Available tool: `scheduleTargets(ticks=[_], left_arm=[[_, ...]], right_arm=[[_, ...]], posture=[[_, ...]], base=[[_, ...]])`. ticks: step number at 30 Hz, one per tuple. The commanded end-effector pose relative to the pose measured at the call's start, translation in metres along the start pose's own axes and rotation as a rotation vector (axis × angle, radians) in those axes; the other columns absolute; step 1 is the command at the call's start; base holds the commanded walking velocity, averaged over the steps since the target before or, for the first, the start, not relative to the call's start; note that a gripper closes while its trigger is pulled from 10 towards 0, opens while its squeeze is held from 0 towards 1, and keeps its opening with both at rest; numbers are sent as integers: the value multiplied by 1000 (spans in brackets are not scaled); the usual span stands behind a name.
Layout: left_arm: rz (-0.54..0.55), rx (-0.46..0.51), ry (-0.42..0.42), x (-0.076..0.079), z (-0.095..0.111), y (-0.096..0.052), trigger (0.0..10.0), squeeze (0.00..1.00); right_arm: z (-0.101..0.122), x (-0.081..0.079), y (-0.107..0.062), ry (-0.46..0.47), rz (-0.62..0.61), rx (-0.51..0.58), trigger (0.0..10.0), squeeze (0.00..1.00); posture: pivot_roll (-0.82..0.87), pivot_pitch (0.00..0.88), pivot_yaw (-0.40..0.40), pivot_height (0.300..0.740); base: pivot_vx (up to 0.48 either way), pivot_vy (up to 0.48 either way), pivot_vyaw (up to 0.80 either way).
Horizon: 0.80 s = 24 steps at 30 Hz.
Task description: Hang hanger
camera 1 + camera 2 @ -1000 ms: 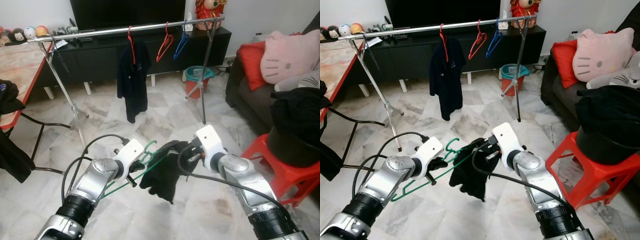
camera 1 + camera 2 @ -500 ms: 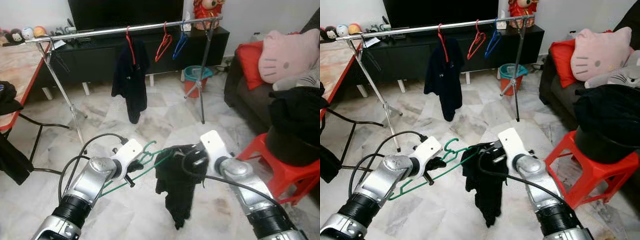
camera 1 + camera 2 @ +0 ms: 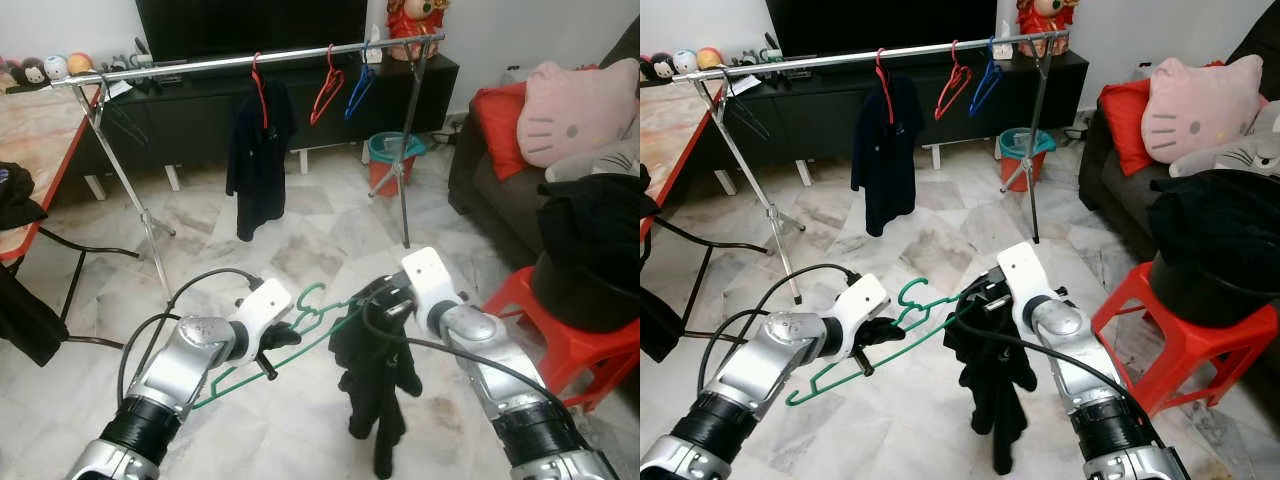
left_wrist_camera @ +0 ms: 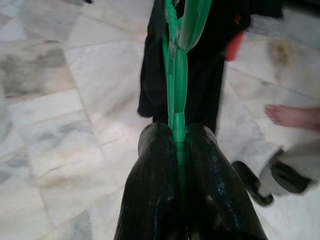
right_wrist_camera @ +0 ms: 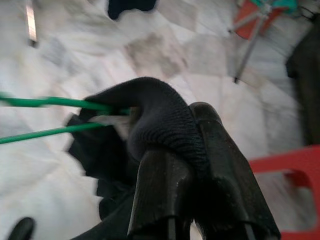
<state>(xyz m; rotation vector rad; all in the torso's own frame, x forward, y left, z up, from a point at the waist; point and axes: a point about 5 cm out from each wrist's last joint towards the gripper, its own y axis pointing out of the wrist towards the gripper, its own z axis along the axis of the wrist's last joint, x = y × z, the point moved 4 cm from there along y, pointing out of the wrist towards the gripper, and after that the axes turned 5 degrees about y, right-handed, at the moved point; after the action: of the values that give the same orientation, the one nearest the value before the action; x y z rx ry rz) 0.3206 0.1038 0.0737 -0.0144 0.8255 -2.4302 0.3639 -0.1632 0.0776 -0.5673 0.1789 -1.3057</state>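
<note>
Largest first: the clothes rail (image 3: 250, 62) stood well beyond your arms, a dark shirt (image 3: 258, 160) and spare hangers on it. Short of that rail, the black garment (image 3: 375, 385) had dropped from a bunched wad a second earlier to a long drape off the green hanger (image 3: 300, 330); you were getting it seated, so I judge the carry to the rail was still ahead. Your left gripper (image 4: 176, 150) was clamped on the hanger's wire, your right gripper (image 5: 192, 150) pinched on the garment's fabric at the hanger's far end.
</note>
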Motion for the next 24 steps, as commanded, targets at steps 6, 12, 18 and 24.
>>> scheduleTargets(ticks=[6,12,18,24], left_arm=[[-95,76,19,10,10,-9,10000,0],[-104,104,17,13,17,-8,10000,0],[-127,120,12,19,20,-3,10000,0],[-121,119,10,20,22,0,10000,0]], right_arm=[[10,7,3,-34,-7,27,10000,0],[11,-3,8,-36,28,26,10000,0],[12,-12,9,-40,58,32,10000,0],[15,-19,8,-31,101,41,10000,0]], posture=[[86,0,-8,740],[89,0,-8,740],[86,0,-8,740],[84,0,-5,740]], base=[[0,0,0],[0,0,0],[0,0,0],[0,0,0]])
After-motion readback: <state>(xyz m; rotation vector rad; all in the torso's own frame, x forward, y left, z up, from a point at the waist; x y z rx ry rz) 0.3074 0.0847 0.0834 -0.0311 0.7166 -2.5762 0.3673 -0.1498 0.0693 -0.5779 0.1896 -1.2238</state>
